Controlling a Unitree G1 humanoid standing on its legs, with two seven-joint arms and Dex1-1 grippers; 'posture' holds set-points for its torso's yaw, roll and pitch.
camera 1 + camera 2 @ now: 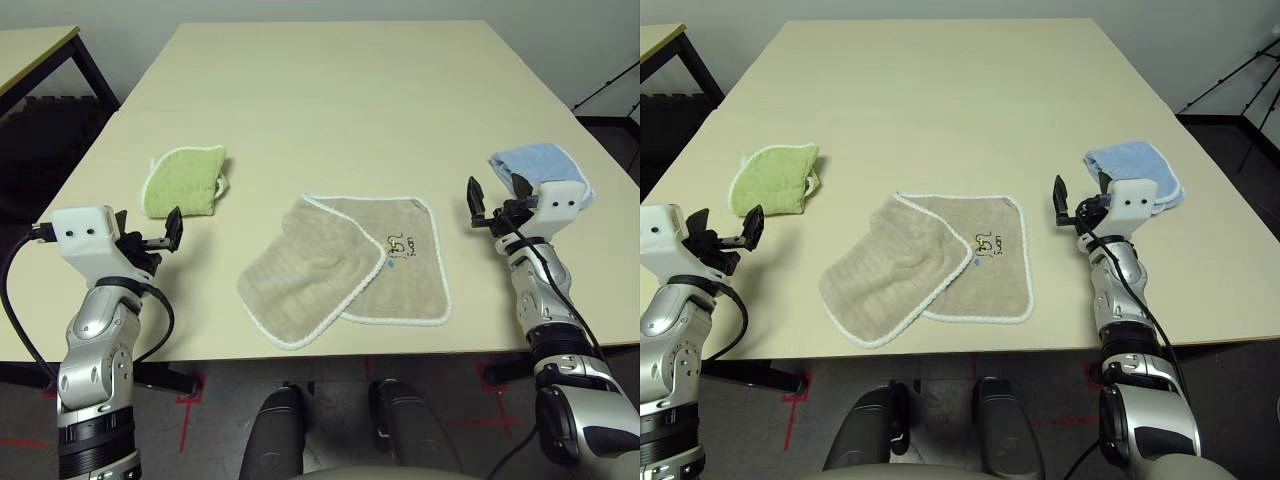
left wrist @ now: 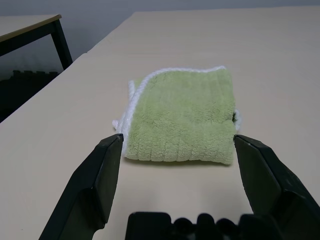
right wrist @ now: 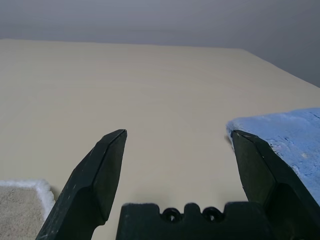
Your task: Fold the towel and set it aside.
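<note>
Holding my left claw [image 1: 168, 232] and right claw [image 1: 490, 205] wide open and empty, I am judging the towel [image 1: 345, 268], lying near the counter's [image 1: 330, 90] front edge, soft, limp, best pinched at its white-edged corners.

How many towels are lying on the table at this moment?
3. The lime-green towel lies folded on the robot's left, the beige towel lies partly folded in the middle near the front edge, and the light-blue towel lies folded on the right.
</note>
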